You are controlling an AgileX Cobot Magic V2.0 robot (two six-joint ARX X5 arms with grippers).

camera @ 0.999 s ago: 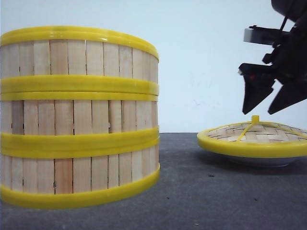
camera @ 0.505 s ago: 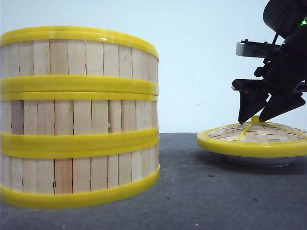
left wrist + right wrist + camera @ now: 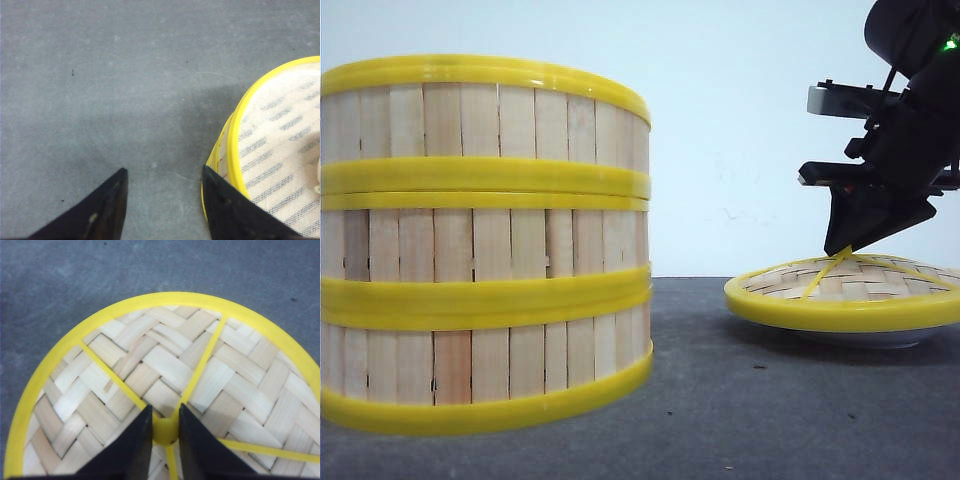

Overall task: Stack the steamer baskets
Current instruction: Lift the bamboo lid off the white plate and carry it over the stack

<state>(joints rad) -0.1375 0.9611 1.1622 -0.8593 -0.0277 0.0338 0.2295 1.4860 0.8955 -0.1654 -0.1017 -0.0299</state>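
Having descended, the right gripper (image 3: pixel 165 432) now pinches the knob (image 3: pixel 165 431) atop the lid (image 3: pixel 845 295); left gripper (image 3: pixel 165 200) hangs open beside the steamer baskets (image 3: pixel 485 245), stacked three high well left of that lid; capping probably follows.

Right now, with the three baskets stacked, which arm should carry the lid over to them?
Right. The right gripper is closed on the lid's knob, while the left gripper hangs open beside the steamer baskets, holding nothing.
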